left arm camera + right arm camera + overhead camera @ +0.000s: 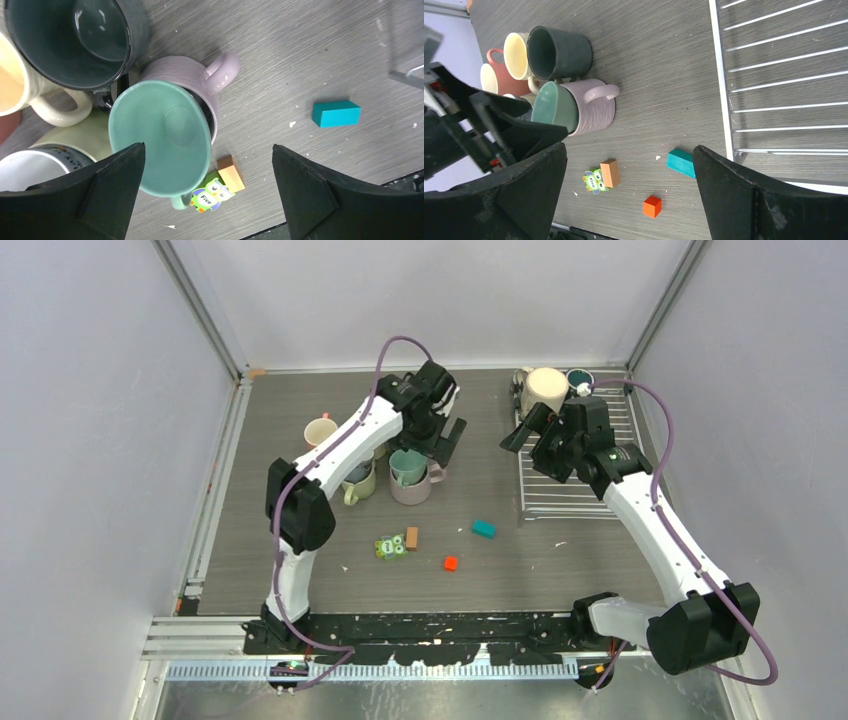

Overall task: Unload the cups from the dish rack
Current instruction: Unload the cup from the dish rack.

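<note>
The dish rack [575,475] lies at the right, with a cream cup [546,390] and a dark teal cup [579,377] at its far end. Left of it on the table stand several cups. A light teal cup [160,135] sits tilted inside a mauve cup [210,75], beside a dark cup [75,40] and a cream cup [20,85]. My left gripper [207,195] hangs open just above the light teal cup, not gripping it. My right gripper [528,430] is open and empty over the rack's left edge, near the cream cup.
Small toy blocks lie on the table in front of the cups: a teal block [484,529], a red cube [451,563], an orange block [412,538] and a green owl piece [389,548]. Grey walls close in the table on three sides.
</note>
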Controlling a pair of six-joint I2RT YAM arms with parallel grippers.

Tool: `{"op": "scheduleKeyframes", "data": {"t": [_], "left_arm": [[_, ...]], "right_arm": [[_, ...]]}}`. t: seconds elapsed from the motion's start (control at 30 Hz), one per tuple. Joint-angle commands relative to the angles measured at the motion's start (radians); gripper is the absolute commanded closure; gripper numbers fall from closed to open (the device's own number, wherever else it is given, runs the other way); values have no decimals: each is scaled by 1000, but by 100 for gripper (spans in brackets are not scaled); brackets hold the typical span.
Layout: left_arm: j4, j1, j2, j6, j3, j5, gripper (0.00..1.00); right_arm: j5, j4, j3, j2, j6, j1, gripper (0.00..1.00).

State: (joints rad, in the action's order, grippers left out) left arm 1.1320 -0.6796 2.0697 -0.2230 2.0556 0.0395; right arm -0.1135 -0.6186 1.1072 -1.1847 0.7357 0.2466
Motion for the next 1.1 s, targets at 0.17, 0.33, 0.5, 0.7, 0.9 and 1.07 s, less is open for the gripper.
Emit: {"op": "scheduleKeyframes", "data": {"t": [0.17, 0.33, 0.5, 0.7, 0.9, 1.07], "left_arm": [[-125, -3, -285, -20, -105, -88, 0], [-194, -3, -429, -39, -245, -130, 0], [-285, -3, -567, -64, -395, -166, 0], [-393, -3, -697, -86, -555, -209, 0], [-483, -2, -772, -93, -671, -264, 0], [-512, -2, -801, -99, -720, -281, 0]], "right_arm": [[75, -35, 98, -10, -15, -3, 0], [110, -68, 138, -43, -26, -4, 0], [182, -87, 184, -76, -36, -3, 0], [247, -111, 264, -138, -56, -8, 0], [272, -82, 326, -229, -73, -64, 0], [267, -34, 393, -320, -82, -147, 0]]}}
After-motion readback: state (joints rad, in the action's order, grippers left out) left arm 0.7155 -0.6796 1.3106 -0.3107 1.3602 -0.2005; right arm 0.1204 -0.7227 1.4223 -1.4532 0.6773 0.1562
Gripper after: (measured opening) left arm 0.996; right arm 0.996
